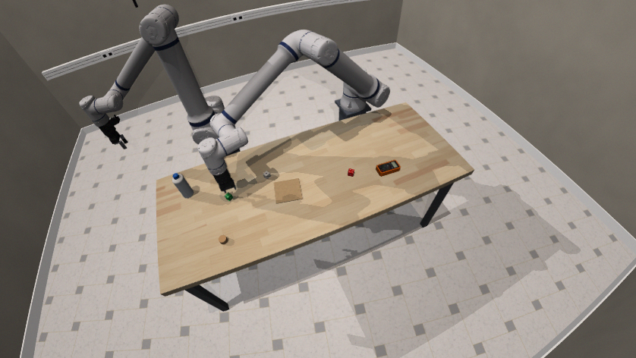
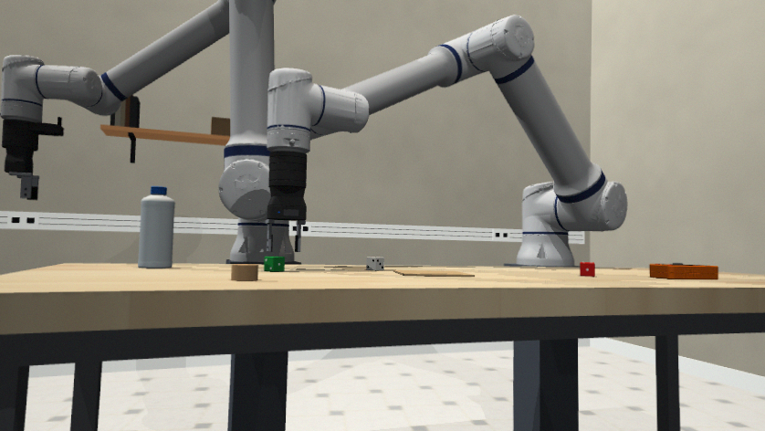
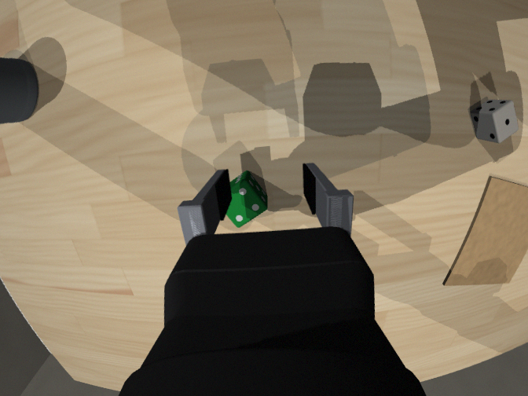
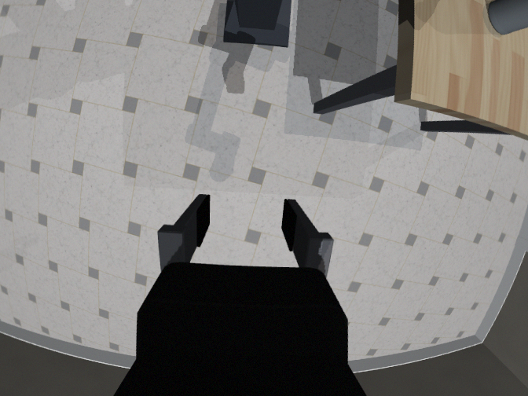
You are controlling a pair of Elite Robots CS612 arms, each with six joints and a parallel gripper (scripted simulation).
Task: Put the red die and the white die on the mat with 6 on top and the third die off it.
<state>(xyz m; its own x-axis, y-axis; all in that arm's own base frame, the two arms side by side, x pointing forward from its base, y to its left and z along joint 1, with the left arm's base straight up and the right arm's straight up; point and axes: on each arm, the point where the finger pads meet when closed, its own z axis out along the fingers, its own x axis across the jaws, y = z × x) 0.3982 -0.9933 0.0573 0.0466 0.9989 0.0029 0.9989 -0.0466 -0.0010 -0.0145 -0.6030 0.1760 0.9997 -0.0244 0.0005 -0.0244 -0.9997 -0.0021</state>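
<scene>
My left gripper (image 1: pixel 230 189) (image 2: pixel 283 250) (image 3: pixel 266 181) is open, low over the green die (image 1: pixel 228 196) (image 2: pixel 274 264) (image 3: pixel 249 204). In the left wrist view the die is nearer the left finger, which partly covers it. The white die (image 1: pixel 266 174) (image 2: pixel 375 263) (image 3: pixel 507 112) stands behind the tan mat (image 1: pixel 288 191) (image 2: pixel 434 273) (image 3: pixel 490 238); one face shows a single dot. The red die (image 1: pixel 351 171) (image 2: pixel 587 268) is right of the mat, a one-dot face towards the exterior camera; its top is too small to read. My right gripper (image 1: pixel 124 142) (image 4: pixel 246 211) is open and empty, beyond the table.
A grey bottle (image 1: pixel 183 186) (image 2: pixel 156 235) (image 3: pixel 16 90) with a blue cap stands left of the green die. A brown round block (image 1: pixel 222 240) (image 2: pixel 244 272) lies near the front left. An orange multimeter (image 1: pixel 388 168) (image 2: pixel 682 271) lies right of the red die.
</scene>
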